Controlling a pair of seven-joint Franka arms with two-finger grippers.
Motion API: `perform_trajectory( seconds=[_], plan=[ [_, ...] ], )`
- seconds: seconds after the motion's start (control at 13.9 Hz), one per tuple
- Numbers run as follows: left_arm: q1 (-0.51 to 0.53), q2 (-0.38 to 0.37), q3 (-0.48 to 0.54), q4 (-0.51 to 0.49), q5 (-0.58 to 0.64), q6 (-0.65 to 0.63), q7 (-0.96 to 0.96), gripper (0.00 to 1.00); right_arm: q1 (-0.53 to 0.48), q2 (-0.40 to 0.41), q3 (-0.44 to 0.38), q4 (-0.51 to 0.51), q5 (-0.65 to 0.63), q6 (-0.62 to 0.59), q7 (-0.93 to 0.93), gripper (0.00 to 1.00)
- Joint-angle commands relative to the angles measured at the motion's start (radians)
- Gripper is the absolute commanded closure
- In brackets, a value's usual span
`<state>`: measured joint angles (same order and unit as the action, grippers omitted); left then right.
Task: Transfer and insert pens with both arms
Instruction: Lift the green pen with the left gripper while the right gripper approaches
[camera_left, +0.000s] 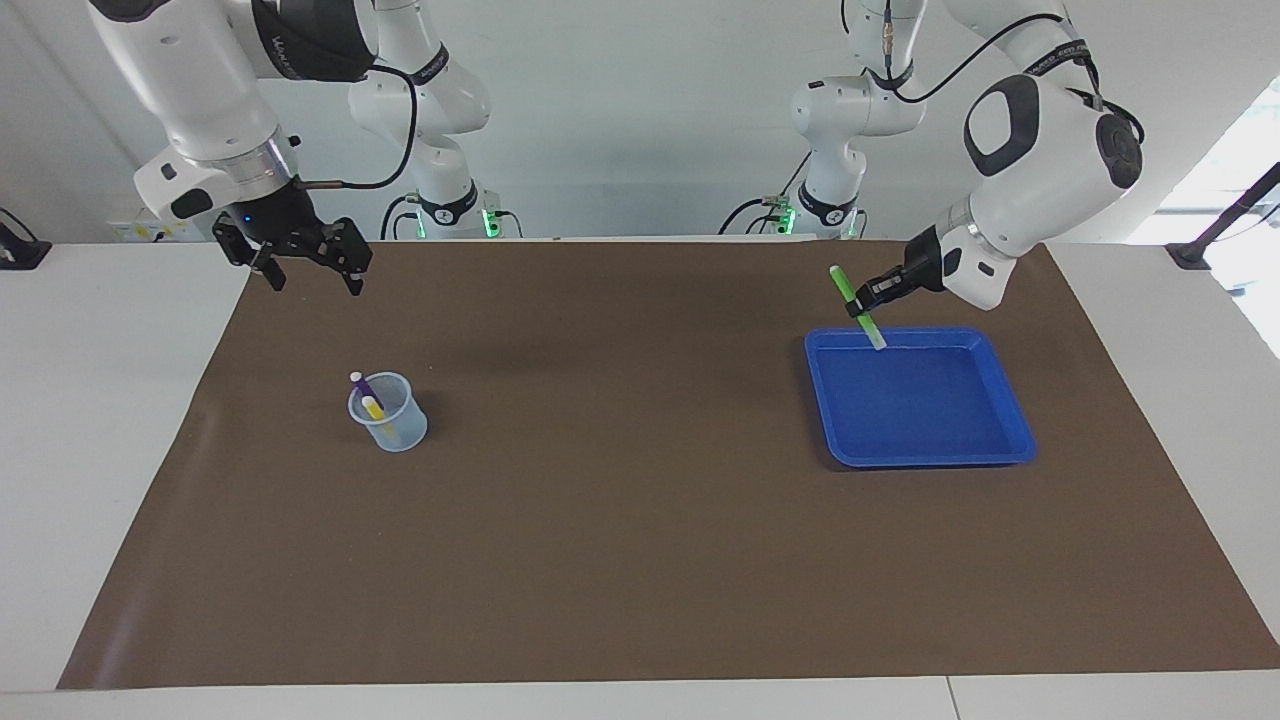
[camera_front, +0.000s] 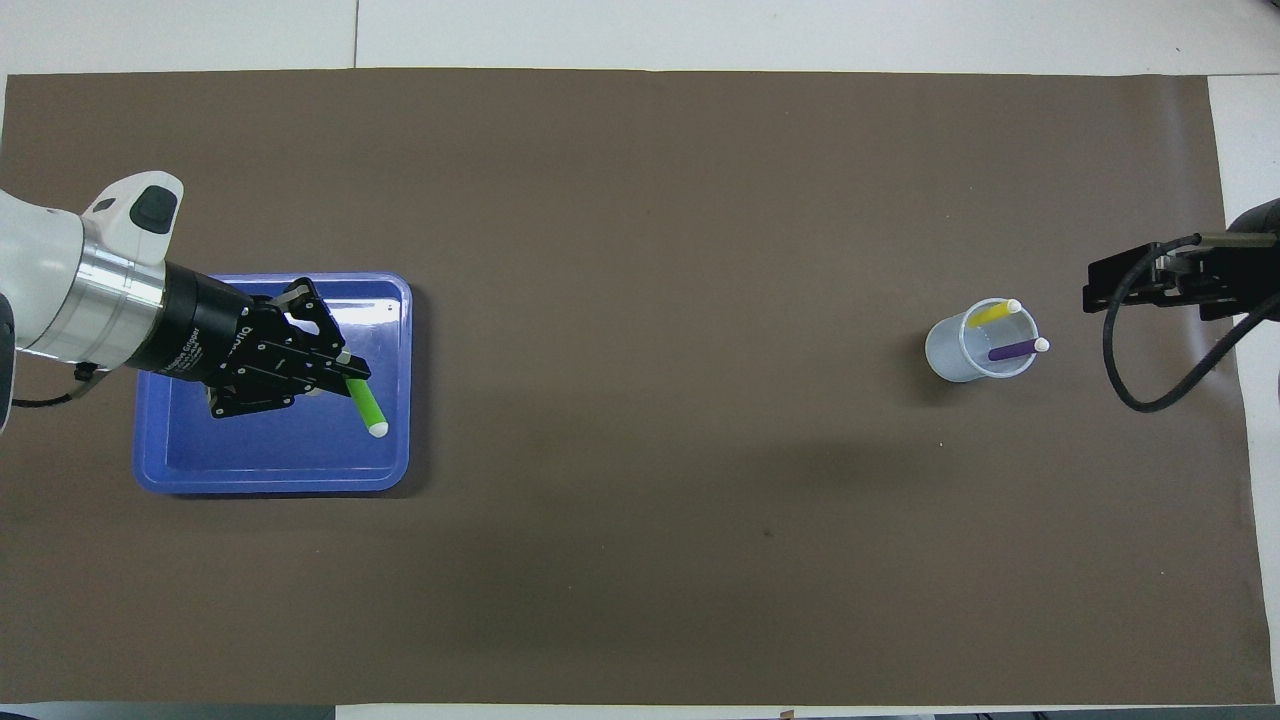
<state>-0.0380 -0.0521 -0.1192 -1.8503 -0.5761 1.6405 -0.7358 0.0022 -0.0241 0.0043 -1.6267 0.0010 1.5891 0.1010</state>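
Observation:
My left gripper (camera_left: 862, 298) is shut on the green pen (camera_left: 846, 287) and holds it tilted in the air over the blue tray (camera_left: 960, 445). In the overhead view the left gripper (camera_front: 338, 372) and the green pen (camera_front: 367, 408) also lie over the tray (camera_front: 270, 472). The purple pen (camera_left: 361, 386) and the yellow pen (camera_left: 374, 408) stand in a clear cup (camera_left: 390, 420) toward the right arm's end. They show in the overhead view too, yellow (camera_front: 993, 315) and purple (camera_front: 1013, 350). My right gripper (camera_left: 310, 280) is open and empty, raised over the mat's edge beside the cup.
A brown mat (camera_left: 640, 520) covers the table. The tray holds nothing else. My two white arms with green-lit bases (camera_left: 455, 205) (camera_left: 825, 205) stand at the robots' end of the table. A black cable (camera_front: 1150, 370) hangs from the right gripper (camera_front: 1125, 275).

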Motion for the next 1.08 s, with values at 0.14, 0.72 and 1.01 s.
perform_trajectory(
  seconds=[0.14,0.72,1.01],
  plan=[
    [-0.12,-0.054,0.004,-0.041,-0.183,0.12,-0.463,1.0,-0.004,-0.025,0.003,-0.021,0.028,-0.012,0.009,0.0],
    [-0.428,-0.196,0.004,-0.262,-0.382,0.629,-1.023,1.0,-0.002,-0.025,0.003,-0.022,0.27,0.002,0.02,0.0],
    [-0.557,-0.258,0.004,-0.383,-0.579,0.873,-1.028,1.0,0.002,-0.026,0.023,-0.025,0.523,0.009,0.072,0.0]
  ],
)
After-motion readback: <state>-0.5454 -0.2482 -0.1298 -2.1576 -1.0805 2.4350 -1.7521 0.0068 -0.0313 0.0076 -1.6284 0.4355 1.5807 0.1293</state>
